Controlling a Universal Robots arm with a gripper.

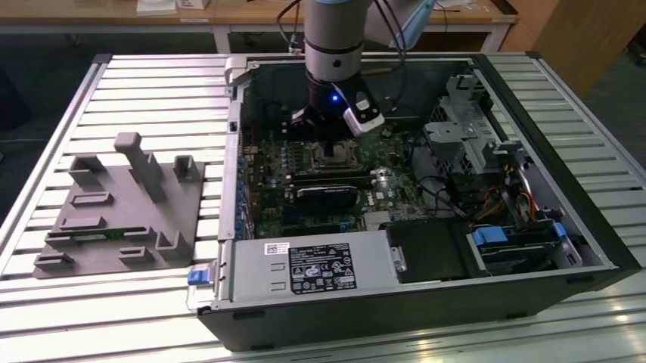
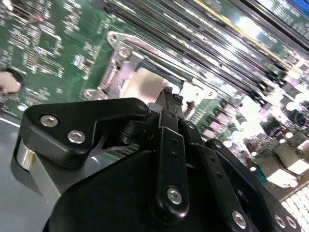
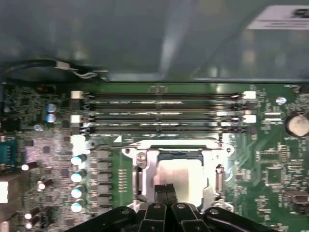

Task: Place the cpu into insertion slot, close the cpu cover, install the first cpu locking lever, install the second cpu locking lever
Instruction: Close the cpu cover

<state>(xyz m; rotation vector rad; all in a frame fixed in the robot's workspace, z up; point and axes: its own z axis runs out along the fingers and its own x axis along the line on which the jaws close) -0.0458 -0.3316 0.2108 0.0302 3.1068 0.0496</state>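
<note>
Open PC case (image 1: 424,302) fills centre-right of the exterior view; arm (image 1: 333,38) drops in at upper centre. Gripper (image 3: 166,190) closed, nothing btwn fingers, tips over cpu (image 3: 188,176). Cpu sits in slot (image 1: 334,156) mid-frame, w/ cover (image 3: 145,169) flat around it.

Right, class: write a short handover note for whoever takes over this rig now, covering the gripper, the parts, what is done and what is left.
The gripper is shut, holding nothing, tips over the chip.
The chip lies in the socket.
The cover appears folded down around the chip.
Left: both locking steps; whether either is latched cannot be told.
</note>
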